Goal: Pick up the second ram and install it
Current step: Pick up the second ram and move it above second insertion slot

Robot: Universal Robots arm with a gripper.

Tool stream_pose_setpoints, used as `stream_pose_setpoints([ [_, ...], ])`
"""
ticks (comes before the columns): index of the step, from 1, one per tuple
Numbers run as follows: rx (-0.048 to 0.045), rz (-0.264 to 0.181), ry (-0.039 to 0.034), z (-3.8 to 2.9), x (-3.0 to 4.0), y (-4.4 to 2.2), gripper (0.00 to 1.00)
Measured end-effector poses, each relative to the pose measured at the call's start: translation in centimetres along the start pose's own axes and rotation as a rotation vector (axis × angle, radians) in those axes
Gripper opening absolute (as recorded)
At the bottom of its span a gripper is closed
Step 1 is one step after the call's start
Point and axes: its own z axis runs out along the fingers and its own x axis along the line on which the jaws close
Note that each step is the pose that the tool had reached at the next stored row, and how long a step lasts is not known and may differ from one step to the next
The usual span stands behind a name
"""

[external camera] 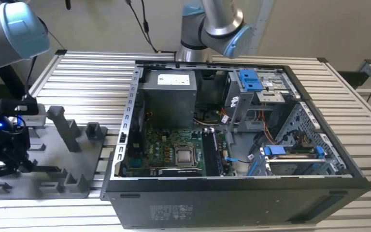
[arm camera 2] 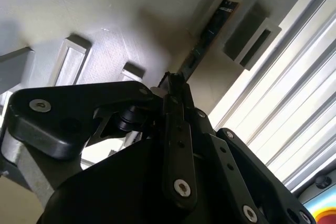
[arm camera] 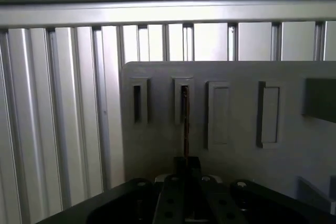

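Note:
The second ram [arm camera: 185,124] is a thin dark stick standing on edge in a slot of the grey tray [arm camera: 236,93]. It also appears in the second wrist view, as the ram [arm camera 2: 210,30] running from its slot down to the fingertips. My gripper [arm camera: 186,165] is shut on the middle of the stick, with the jaws pressed together around it [arm camera 2: 171,83]. In the exterior view the gripper [external camera: 2,166] hangs low over the tray [external camera: 63,186] at the exterior view's left. The stick itself can be seen there running out from the gripper fingers.
An open computer case [external camera: 237,145] lies to the exterior view's right of the tray, with the motherboard [external camera: 172,150] and its memory slots [external camera: 212,154] exposed. Upright grey posts [external camera: 66,128] rise from the tray. A slatted metal table [external camera: 89,77] lies under everything.

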Motion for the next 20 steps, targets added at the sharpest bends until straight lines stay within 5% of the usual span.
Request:
stream_pose_setpoints([
  [20,0.0000,0.000,0.0000,-2.39,-0.08,-0.11,0.14],
])
